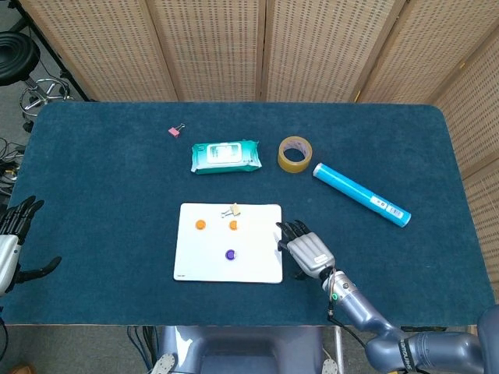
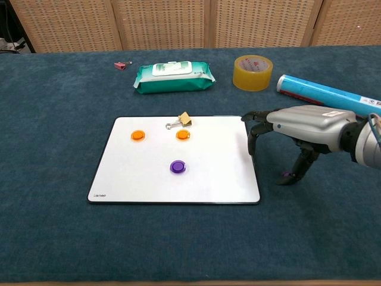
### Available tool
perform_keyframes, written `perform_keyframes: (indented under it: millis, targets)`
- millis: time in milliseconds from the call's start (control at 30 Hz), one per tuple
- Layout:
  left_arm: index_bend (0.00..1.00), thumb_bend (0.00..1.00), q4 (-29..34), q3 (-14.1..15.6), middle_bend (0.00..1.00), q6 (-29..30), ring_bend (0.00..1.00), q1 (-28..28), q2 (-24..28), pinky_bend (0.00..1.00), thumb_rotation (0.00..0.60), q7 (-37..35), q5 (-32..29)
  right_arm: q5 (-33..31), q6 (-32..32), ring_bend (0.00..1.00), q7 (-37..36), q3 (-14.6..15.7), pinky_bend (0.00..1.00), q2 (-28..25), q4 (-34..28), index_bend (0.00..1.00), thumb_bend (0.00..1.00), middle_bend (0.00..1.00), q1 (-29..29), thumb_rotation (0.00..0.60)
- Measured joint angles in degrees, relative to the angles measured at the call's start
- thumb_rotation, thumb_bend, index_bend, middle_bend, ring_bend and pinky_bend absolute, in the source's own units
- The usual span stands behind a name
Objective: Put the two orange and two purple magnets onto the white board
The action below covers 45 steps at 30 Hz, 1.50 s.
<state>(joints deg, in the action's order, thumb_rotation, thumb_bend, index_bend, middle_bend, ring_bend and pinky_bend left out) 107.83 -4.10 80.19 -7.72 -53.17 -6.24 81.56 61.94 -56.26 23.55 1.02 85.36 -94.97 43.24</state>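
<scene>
The flat white rectangular board (image 1: pixel 228 253) (image 2: pixel 176 161) lies on the dark blue felt-covered counter (image 1: pixel 117 179) (image 2: pixel 59 95), and three magnets sit on it: two round orange magnets (image 1: pixel 200 224) (image 2: pixel 137 135) side by side near the top edge, and one round purple magnet (image 1: pixel 230 254) (image 2: pixel 177 167) lower down around the middle. A small metal binder clip with a tan tag (image 1: pixel 231 209) (image 2: pixel 180 121) also lies on the board's top edge, just above the right-hand orange one.

The right hand (image 1: pixel 306 251) (image 2: pixel 297 134) is just off the board's right edge, palm down, fingers curved toward the counter and spread a bit. Chest view shows a bit of purple at the tip of its thumb (image 2: pixel 297 170), which looks like the second purple magnet (image 2: pixel 287 174) lying on the felt, mostly hidden. It's not pinched.

The left hand (image 1: pixel 14 234) hangs off the counter's left side, fingers apart, holding nothing.

Further back: a green pack of wet wipes (image 1: pixel 224 156) (image 2: pixel 172 76), a roll of tan packing tape (image 1: pixel 293 153) (image 2: pixel 253 72), a light blue tube (image 1: pixel 360 194) (image 2: pixel 324 92) and a small pink binder clip (image 1: pixel 176 131) (image 2: pixel 122 65).
</scene>
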Motion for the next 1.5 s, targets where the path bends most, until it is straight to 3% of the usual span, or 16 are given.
perform_keyframes:
  millis: [733,1200,1500]
  targets:
    - [0.02,0.2,-0.09,0.12,0.0,0.38,0.0,0.15,-0.49,0.0,0.6,1.33,-0.09,0.16,1.5,0.0,-1.41,0.41,0.0,0.56,4.65,0.38,0.23,0.0,-3.3,0.6]
    - [0.02,0.2,0.0,0.17,0.0,0.59,0.0,0.31,-0.61,0.0,0.6,1.61,-0.25,0.94,3.57,0.0,-2.76,-0.83,0.0,1.04,6.64,0.44,0.23,0.0,-4.25,0.6]
    - [0.02,0.2,0.13,0.24,0.0,0.58,0.0,0.3,-0.82,0.0,0.6,2.14,-0.19,0.99,4.43,0.0,-3.99,-1.65,0.0,0.85,7.32,0.5,0.32,0.0,-4.79,0.6]
